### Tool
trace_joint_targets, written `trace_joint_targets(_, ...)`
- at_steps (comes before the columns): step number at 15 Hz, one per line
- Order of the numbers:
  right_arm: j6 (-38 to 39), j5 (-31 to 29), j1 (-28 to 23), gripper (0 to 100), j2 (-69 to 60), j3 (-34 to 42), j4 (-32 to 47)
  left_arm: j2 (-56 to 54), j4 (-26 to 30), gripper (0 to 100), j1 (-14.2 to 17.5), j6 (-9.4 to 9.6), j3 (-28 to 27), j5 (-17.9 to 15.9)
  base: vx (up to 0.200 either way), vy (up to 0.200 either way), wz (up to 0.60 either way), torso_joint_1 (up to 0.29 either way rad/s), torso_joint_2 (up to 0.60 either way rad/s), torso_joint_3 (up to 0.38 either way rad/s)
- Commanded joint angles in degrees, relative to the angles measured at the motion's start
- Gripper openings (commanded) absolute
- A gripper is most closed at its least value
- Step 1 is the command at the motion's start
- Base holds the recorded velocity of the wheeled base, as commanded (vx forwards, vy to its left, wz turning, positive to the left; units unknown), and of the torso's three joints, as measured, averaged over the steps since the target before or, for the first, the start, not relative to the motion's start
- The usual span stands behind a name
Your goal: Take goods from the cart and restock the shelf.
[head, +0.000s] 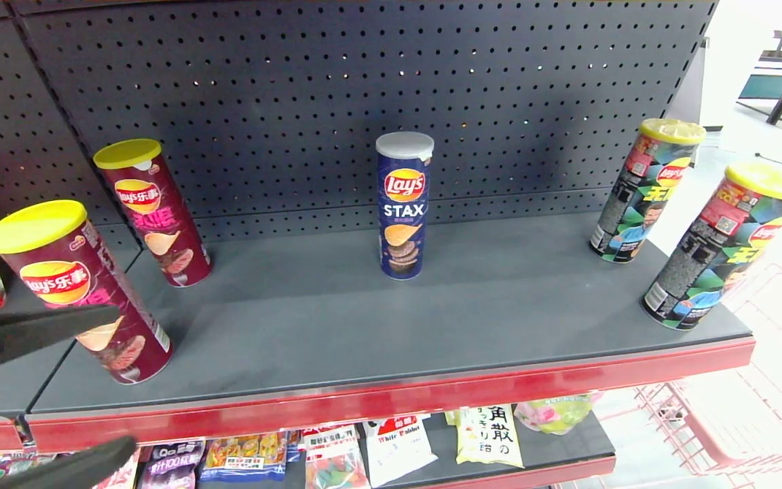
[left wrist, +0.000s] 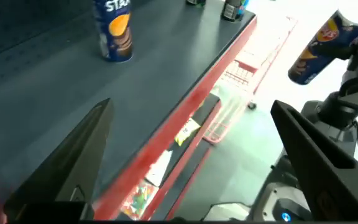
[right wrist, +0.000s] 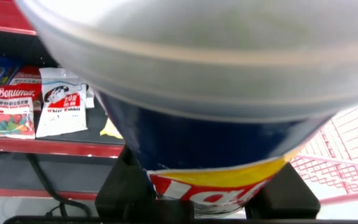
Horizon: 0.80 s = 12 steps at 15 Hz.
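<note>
Blue-walled, with a pale lid, the held can [right wrist: 191, 143] sits clamped between the two dark fingers of the right end effector [right wrist: 207, 202], which grips it by the lower body. From the left wrist view this can [left wrist: 319, 46] hangs tilted in the air, out beyond the shelf's red front lip [head: 391, 397] and over the pink wire cart [head: 737, 435]. The left end effector [left wrist: 191, 168] is spread wide with nothing in it, low at the left front of the shelf [head: 364, 339], one finger crossing in front of the near maroon can [head: 79, 292].

A second maroon can [head: 153, 210] stands behind that one. The standing blue can [head: 403, 204] is at mid-shelf near the pegboard back [head: 337, 81]. Two green-and-black cans [head: 645, 190] [head: 723, 248] stand at the right end, the nearer one close to the corner. Wide stretches of grey deck lie on either side of the standing blue can and along the front.
</note>
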Motion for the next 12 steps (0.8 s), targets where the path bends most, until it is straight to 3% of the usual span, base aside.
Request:
trace_joint_targets(1,-0.1,0.1,0.0,0,-1.9,0.2,0.0,24.4,-7.0,100,-5.0,2.01,-11.4,0.9,0.000,0.000,0.00,0.000,0.00,0.000)
trace_joint_targets(5,0.0,0.1,0.0,0,-2.5,-0.3,0.0,40.3,-8.3,100,-6.8,2.54,-26.4,4.7,0.000,0.000,0.00,0.000,0.00,0.000)
trace_joint_targets(8,0.1,0.1,0.1,0,-2.5,-1.3,0.0,48.4,-8.3,100,-6.8,8.96,-33.3,5.8,0.000,0.000,0.00,0.000,0.00,0.000)
trace_joint_targets(12,0.7,0.1,0.1,0,-2.6,-1.9,0.0,54.3,-8.3,100,-6.7,9.75,-40.2,7.7,0.000,0.000,0.00,0.000,0.00,0.000)
